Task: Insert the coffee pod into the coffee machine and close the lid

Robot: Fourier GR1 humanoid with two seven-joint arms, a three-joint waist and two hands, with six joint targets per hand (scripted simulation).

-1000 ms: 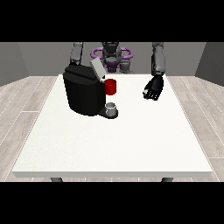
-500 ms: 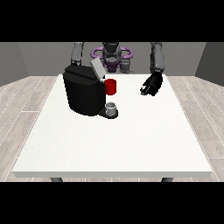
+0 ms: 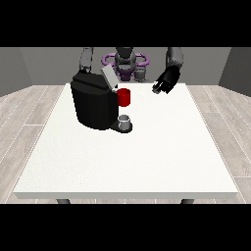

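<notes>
One coffee machine (image 3: 94,105) is seen on the white counter (image 3: 147,157).
One robot hand (image 3: 165,81), at the view's right, is raised; whether it is clenched cannot be told.

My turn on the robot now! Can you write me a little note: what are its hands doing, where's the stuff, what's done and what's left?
Hand at the view's right: raised above the table's far edge, beside the coffee machine; whether it holds anything cannot be told.
Other hand: hidden behind the machine.
Machine: on the table, lid tilted up, open. A red thing at the machine and a grey thing sit at its front.
Done: lid open.
Left: pod in, lid shut.
</notes>
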